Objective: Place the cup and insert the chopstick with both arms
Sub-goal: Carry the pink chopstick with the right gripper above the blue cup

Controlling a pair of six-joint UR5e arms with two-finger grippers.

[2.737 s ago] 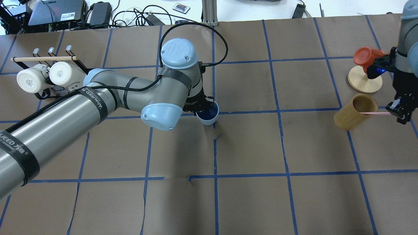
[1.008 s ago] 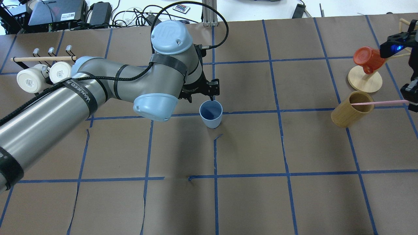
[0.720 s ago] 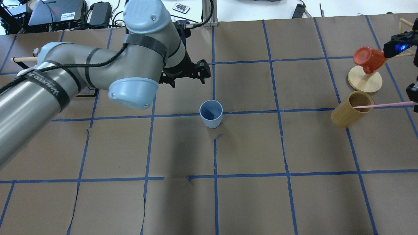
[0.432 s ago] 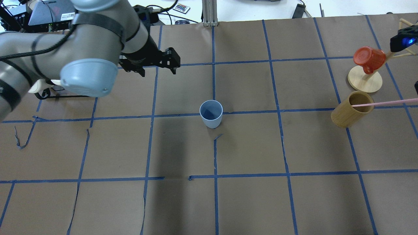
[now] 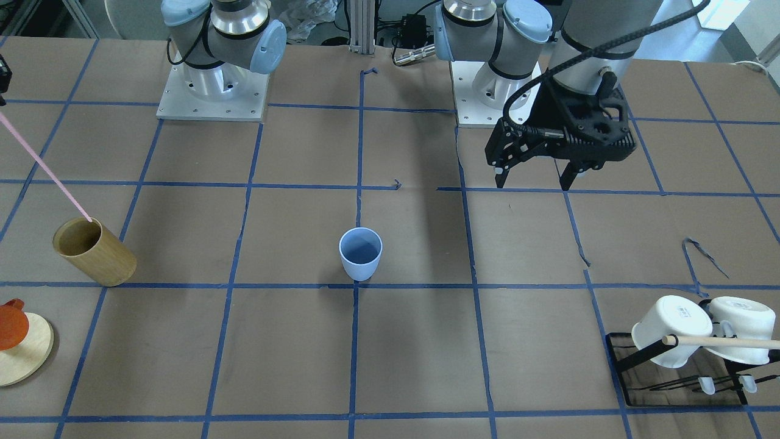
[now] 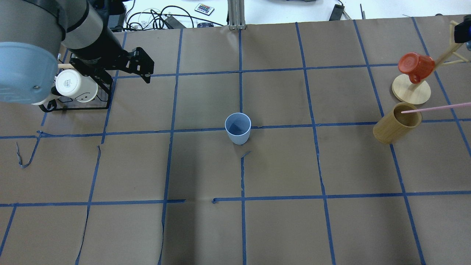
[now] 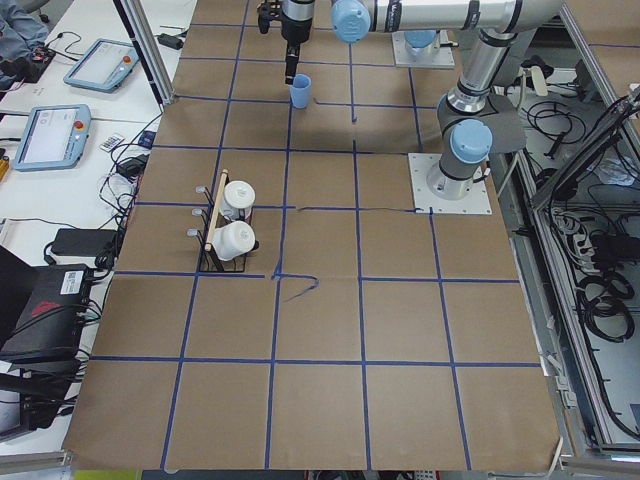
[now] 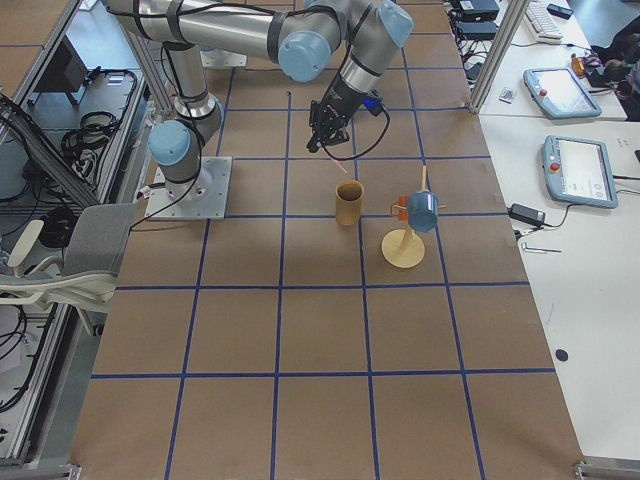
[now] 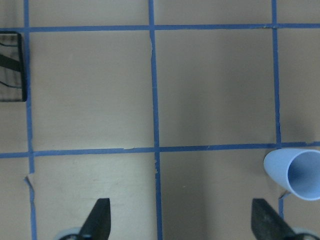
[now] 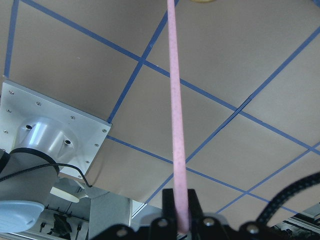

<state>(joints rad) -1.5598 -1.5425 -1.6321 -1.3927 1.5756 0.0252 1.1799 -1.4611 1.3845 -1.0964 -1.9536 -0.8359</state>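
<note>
The worktop [image 6: 279, 228] is covered in brown paper ruled into squares by blue tape [image 6: 243, 221]. The tape is broken in places, as at one short loose end near the middle. Past the far edge, black cables [image 6: 158, 18] and a remote control [image 6: 204, 8] lie on a white surface beside an aluminium post [image 6: 234, 14]. In the side views, a white bench [image 7: 90, 20] carries two screen pendants [image 7: 48, 135], and a grey chair [image 8: 100, 240] stands at the opposite end.
</note>
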